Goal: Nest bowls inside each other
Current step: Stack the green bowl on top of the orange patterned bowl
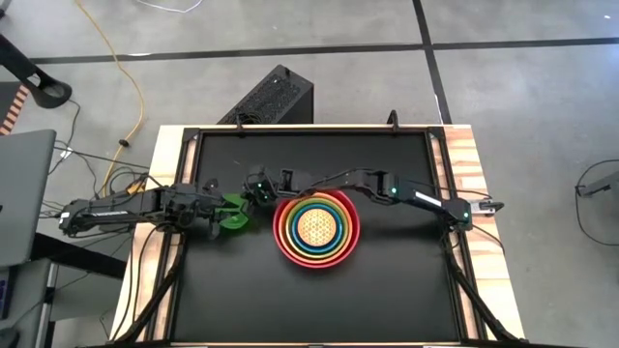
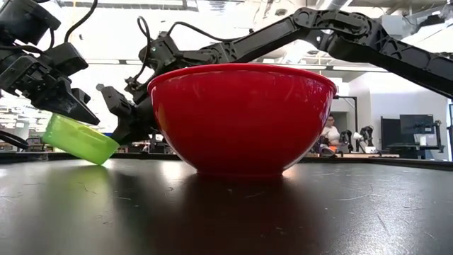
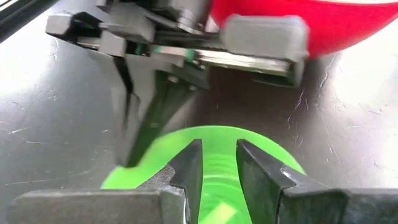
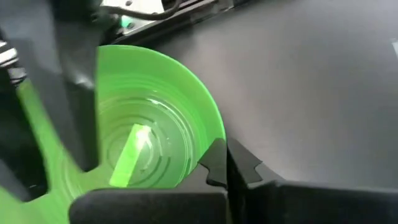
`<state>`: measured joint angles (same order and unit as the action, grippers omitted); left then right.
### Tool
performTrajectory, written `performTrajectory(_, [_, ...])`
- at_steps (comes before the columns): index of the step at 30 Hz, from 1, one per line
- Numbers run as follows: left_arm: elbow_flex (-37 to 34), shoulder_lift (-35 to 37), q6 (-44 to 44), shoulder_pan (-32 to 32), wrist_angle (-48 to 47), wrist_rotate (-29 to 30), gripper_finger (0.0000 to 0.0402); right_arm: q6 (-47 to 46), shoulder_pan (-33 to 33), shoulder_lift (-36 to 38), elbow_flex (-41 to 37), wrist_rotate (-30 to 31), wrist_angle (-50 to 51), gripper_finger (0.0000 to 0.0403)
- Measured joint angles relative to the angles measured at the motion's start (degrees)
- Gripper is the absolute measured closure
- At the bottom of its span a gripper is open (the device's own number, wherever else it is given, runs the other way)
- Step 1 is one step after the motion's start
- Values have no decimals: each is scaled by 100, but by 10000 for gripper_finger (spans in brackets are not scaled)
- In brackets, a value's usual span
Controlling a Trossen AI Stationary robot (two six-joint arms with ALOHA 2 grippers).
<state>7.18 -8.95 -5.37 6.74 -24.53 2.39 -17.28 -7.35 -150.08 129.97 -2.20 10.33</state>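
The small bright green bowl [image 1: 232, 212] sits tilted just left of the stack, where the red-pink bowl [image 1: 315, 228] holds the orange, lime, teal and speckled yellow ones. My left gripper [image 1: 215, 209] comes from the table's left and is open at the green bowl [image 2: 79, 140]. My right gripper [image 1: 251, 191] reaches past the stack's far side and is shut on the same bowl [image 4: 143, 143]. The stack rests on its base in the table's middle [image 2: 241, 117]. My left gripper [image 3: 217, 146] holds its two fingers apart at the green bowl's left rim [image 3: 217, 163], slanting down from the table's left. That side is raised, so the bowl tilts with its opening up and toward the right. Its low edge [image 2: 99, 161] touches the table. My right gripper [image 4: 219, 149] has its fingers closed on the bowl's thin rim [image 4: 208, 140], on the far right side. It comes slanting down from the table's right, over the far side of the stack. The bowl's inside faces this wrist view.
The black tabletop [image 1: 242, 300] is bare toward the near edge and on the right. A dark box [image 1: 271, 97] stands beyond the far edge. A person [image 2: 329, 134] sits in the room behind.
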Motion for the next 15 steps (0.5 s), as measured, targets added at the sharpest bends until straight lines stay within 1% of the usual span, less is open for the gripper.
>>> performTrajectory(7, [0,0,0,0,-2,-2,315,-19,-231,81,2,-76,107,400])
performTrajectory(10, [0,0,0,-1,-2,-3,315,110,-338,134,185,-65,619,401])
performTrajectory(14, [0,-2,0,0,-1,-6,315,408,-461,202,512,255,1409,402])
performTrajectory(15, [0,-2,0,0,-2,-4,315,471,-494,283,441,296,1490,402])
